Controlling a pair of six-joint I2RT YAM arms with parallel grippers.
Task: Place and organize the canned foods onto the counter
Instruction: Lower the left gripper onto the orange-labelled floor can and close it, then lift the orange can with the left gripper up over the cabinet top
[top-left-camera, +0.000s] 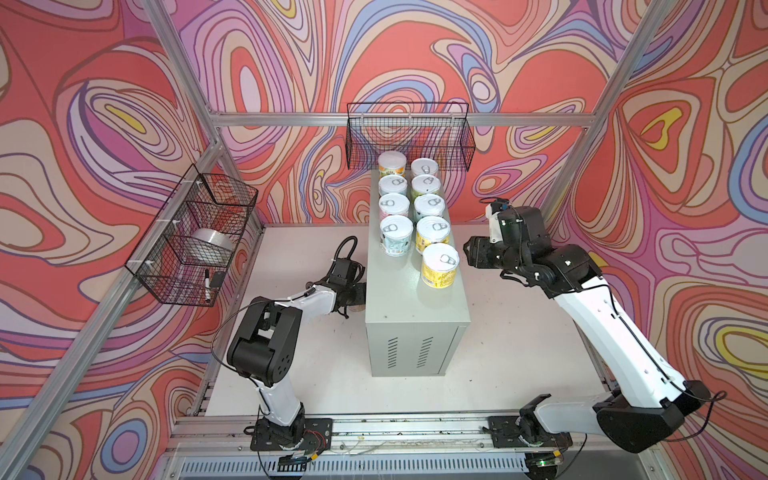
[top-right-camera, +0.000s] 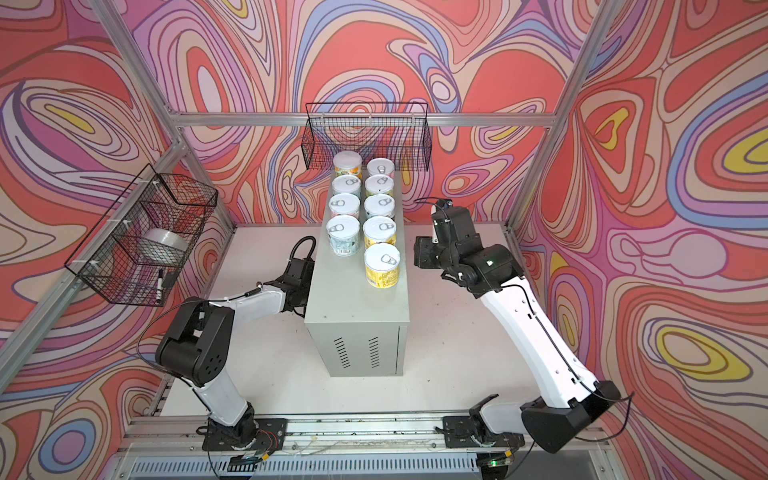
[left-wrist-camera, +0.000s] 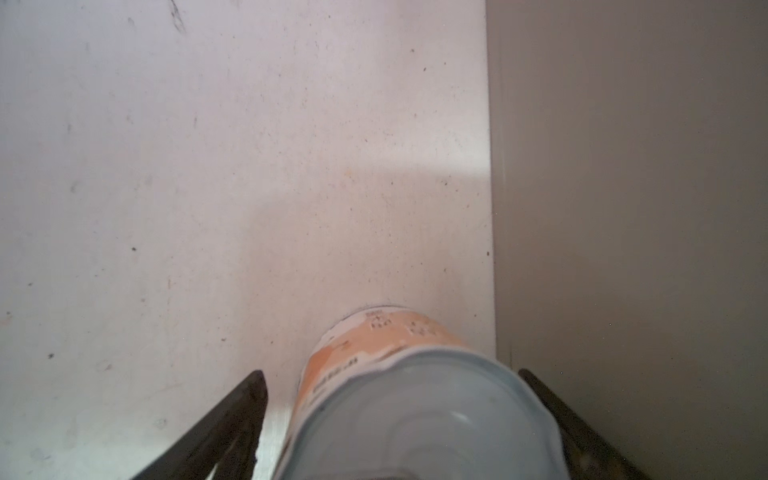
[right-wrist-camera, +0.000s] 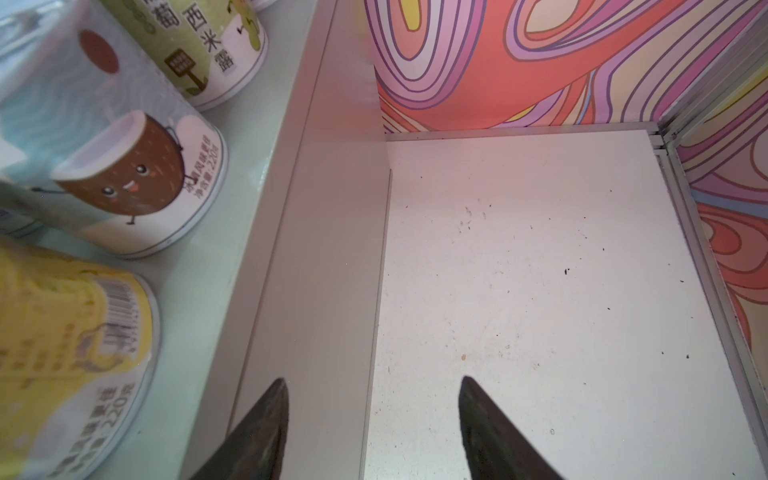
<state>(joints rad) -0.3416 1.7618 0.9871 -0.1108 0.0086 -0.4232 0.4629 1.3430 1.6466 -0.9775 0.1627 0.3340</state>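
Nine upright cans (top-left-camera: 429, 206) atop grey counter (top-left-camera: 409, 307)

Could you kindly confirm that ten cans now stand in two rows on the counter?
Not quite: nine cans stand in two rows on the counter, as both top views show; the left wrist view shows an orange can on the tabletop.

In both top views the cans (top-left-camera: 430, 206) are filling the far part of the counter (top-left-camera: 415, 316) in two rows. Its near end is lying bare, with an open slot left of the front yellow can (top-left-camera: 440, 266). A back basket (top-left-camera: 409, 135) is hanging low just behind the farthest cans, crowding that end. At centre right the right gripper (top-left-camera: 468, 254) is hovering just beside the counter's edge, and the table (top-left-camera: 519, 332) below it is lying clear. By the counter's left wall an orange can (left-wrist-camera: 374, 349) is standing close, and one finger (left-wrist-camera: 582, 424) is sitting in the narrow gap between them.
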